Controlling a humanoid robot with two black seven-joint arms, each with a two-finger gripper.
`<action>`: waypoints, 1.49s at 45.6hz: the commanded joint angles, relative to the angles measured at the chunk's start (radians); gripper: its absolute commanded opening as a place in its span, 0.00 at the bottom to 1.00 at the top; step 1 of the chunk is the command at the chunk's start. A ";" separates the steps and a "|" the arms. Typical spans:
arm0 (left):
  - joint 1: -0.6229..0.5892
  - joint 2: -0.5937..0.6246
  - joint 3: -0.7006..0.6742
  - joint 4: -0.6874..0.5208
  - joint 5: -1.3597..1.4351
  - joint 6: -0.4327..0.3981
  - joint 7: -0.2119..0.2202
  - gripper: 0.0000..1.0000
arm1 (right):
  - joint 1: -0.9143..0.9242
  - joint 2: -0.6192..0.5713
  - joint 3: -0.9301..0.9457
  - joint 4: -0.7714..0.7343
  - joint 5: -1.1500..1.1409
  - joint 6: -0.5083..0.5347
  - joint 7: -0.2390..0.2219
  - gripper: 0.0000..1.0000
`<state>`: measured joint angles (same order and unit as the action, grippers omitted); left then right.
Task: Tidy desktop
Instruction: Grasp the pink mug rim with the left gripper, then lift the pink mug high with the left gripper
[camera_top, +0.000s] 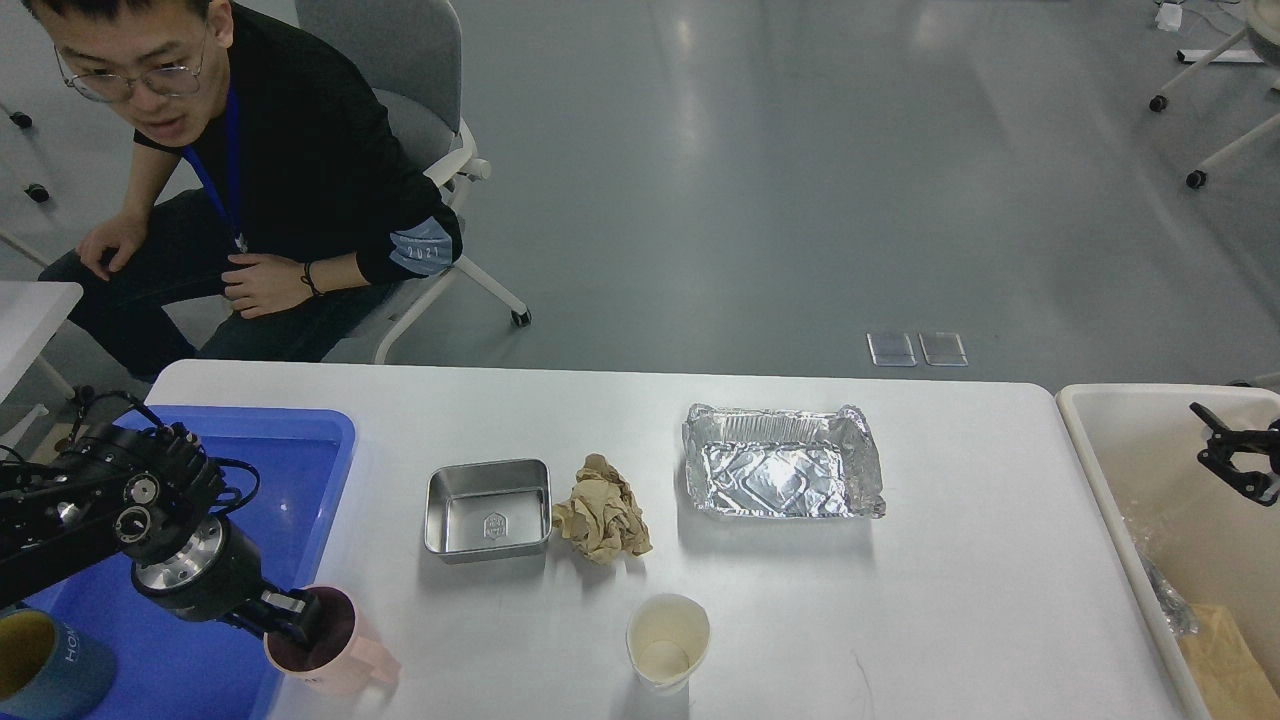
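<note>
The white desktop (950, 600) carries a pink mug (345, 665) at its front left, a small steel tray (488, 507), a crumpled brown paper (603, 522), a foil tray (782, 462) and a paper cup (668, 640). My left gripper (300, 622) is at the mug's rim, with one dark finger inside the mug. The other finger does not show, so the grip is unclear. My right gripper (1235, 455) hangs open and empty over the cream bin (1100, 470) at the right edge.
A blue tray (300, 470) lies at the left with a dark blue mug (50, 665) in its front corner. A person (280, 180) sits on a chair behind the table's left end, hands off the table. The bin holds some waste.
</note>
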<state>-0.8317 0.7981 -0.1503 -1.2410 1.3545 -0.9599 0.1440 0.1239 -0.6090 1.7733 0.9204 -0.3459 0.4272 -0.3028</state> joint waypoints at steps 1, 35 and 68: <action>0.000 0.000 0.002 0.000 0.000 0.000 0.009 0.28 | -0.001 0.000 0.000 0.000 -0.001 -0.001 0.001 1.00; 0.013 0.013 -0.064 0.006 -0.037 0.000 0.085 0.00 | -0.004 0.009 -0.002 -0.006 -0.001 0.001 0.001 1.00; -0.060 0.012 -0.457 0.215 -0.330 0.000 0.088 0.00 | -0.006 0.006 -0.014 -0.002 -0.007 -0.001 -0.004 1.00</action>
<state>-0.8671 0.8097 -0.5025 -1.0802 1.0965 -0.9602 0.2315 0.1195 -0.6010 1.7614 0.9174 -0.3482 0.4268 -0.3038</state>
